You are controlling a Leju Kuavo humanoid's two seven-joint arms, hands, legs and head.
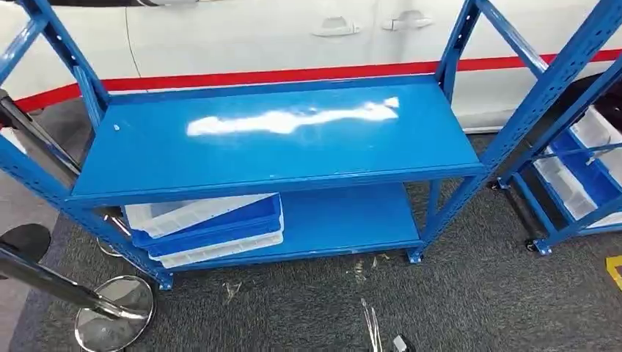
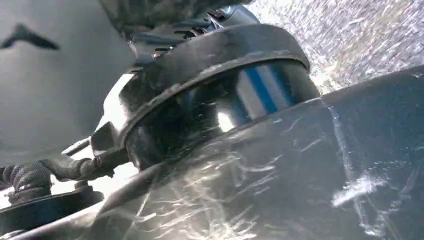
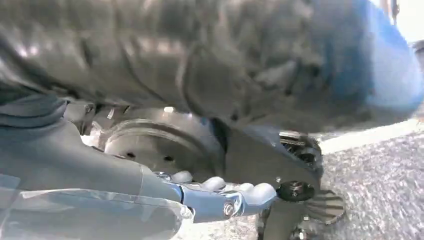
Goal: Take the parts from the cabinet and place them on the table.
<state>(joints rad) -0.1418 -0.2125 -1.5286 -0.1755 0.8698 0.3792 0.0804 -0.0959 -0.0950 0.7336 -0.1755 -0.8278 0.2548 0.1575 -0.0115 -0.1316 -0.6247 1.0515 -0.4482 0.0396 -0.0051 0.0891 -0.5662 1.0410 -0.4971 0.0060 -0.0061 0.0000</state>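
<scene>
In the head view a blue metal rack (image 1: 279, 139) stands in front of me, its top shelf showing a patch of glare. On its lower shelf, at the left, lie stacked white and blue trays (image 1: 209, 227); what they hold is hidden. In the right wrist view my right hand (image 3: 225, 197) hangs low over grey carpet, its pale fingers stretched out with nothing in them. The left wrist view looks at dark, scratched parts of my own body.
A second blue rack (image 1: 579, 161) with white and blue bins stands at the right. Chrome post bases (image 1: 114, 312) sit on the floor at the lower left. A white car with a red stripe (image 1: 293, 44) is behind the rack. Small scraps (image 1: 370, 323) lie on the carpet.
</scene>
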